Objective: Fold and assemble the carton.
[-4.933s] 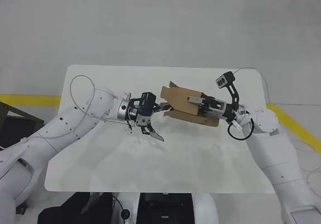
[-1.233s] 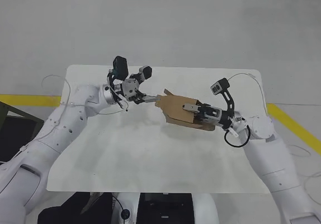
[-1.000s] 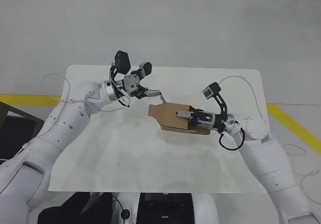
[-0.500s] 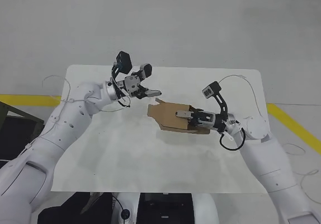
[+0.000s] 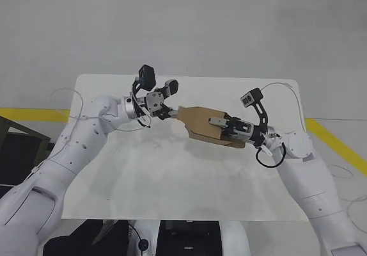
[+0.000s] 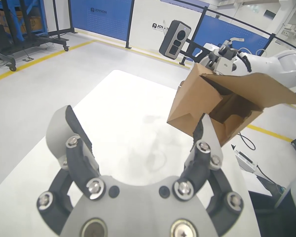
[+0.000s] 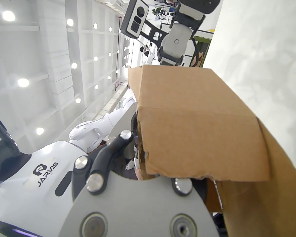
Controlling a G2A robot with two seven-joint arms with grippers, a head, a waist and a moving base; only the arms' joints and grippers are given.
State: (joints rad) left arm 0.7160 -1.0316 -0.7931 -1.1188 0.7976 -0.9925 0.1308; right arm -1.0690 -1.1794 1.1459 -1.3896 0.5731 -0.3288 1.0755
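One brown carton (image 5: 195, 125) lies with its long axis across the counter (image 5: 171, 185), running from pincer to pincer. Its open mouth points toward the left arm. It hangs over the counter's far half, near the middle. The right pincer (image 5: 219, 123) is clamped on the end away from the mouth, with one finger lying on the top wall. The left pincer (image 6: 137, 114) is spread wide at the mouth, one fingertip (image 6: 207, 129) touching the edge of a flap.
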